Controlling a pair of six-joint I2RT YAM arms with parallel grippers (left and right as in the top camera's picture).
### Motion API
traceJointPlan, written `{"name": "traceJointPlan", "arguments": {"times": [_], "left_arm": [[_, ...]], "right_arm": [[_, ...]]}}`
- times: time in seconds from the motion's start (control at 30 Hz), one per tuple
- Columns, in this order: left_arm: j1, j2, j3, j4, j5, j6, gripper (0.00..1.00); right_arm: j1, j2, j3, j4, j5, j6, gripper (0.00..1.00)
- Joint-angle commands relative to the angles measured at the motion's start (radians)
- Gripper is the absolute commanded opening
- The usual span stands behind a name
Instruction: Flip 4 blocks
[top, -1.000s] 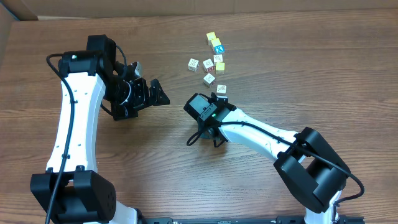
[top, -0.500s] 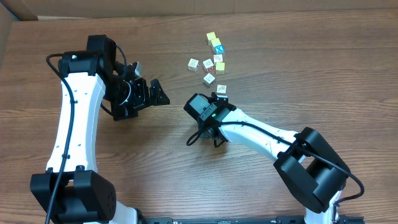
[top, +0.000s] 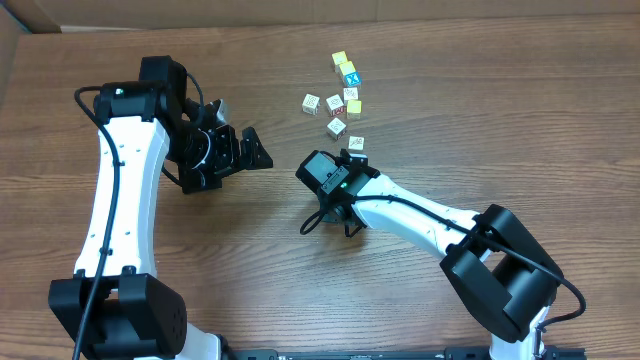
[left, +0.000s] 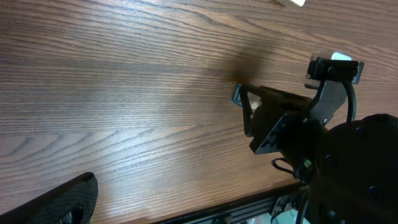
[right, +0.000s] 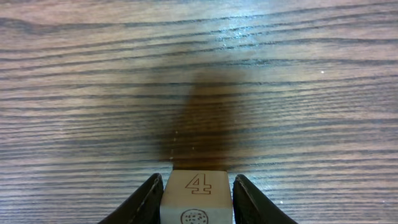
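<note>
The right arm (top: 420, 215) is stretched from the near right corner toward the middle of the desk (top: 520, 110). The right tool (right: 198, 180) is set low over the wood. A cream block (right: 198, 198) printed with a 4 is seen between its fingers (right: 149, 199), which lie right against two of its sides. Whether the block is clamped or merely flanked cannot be told. A dark shadow is cast on the wood just beyond it. In the overhead view this cream block (top: 356, 144) is found at the tip of the right tool (top: 350, 154), a little right of the desk's centre.

To the left, the left tool (top: 236, 130) is held well apart from every block. Its fingers are spread wide with nothing between them.

Farther off, a loose cluster of cubes is laid out. A second cream block (top: 336, 127) is the nearest of them, near the one at the right tool but not touching it. Beyond it, a third cream block (top: 311, 102) is placed at the left of the cluster, with a red-marked block (top: 337, 103) to its right. A yellow cube (top: 354, 106) is set just right of the red-marked one. Farther still, a blue-faced block (top: 350, 77) is seen, and a yellow-topped cube (top: 340, 59) is farthest of all.
</note>
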Motion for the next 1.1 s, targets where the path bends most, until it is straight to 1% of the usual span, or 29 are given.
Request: {"name": "traceJointPlan", "arguments": {"times": [0.0, 0.1, 0.2, 0.63, 0.8, 1.07], "left_arm": [[-0.003, 0.003, 0.02, 0.0, -0.002, 0.012, 1.0], [-0.003, 0.003, 0.02, 0.0, -0.002, 0.011, 1.0], [-0.003, 0.003, 0.02, 0.0, -0.002, 0.012, 1.0], [-0.003, 0.003, 0.02, 0.0, -0.002, 0.012, 1.0], [-0.003, 0.003, 0.02, 0.0, -0.002, 0.012, 1.0], [-0.003, 0.003, 0.02, 0.0, -0.002, 0.011, 1.0]], "right_arm": [[-0.002, -0.001, 0.0, -0.007, 0.018, -0.002, 0.38], [-0.002, -0.001, 0.0, -0.008, 0.017, -0.002, 0.37], [-0.002, -0.001, 0.0, -0.008, 0.013, -0.002, 0.33], [-0.002, -0.001, 0.0, -0.008, -0.028, -0.002, 0.33], [-0.002, -0.001, 0.0, -0.008, -0.07, -0.072, 0.33], [-0.002, -0.001, 0.0, -0.016, -0.072, -0.077, 0.33]]}}
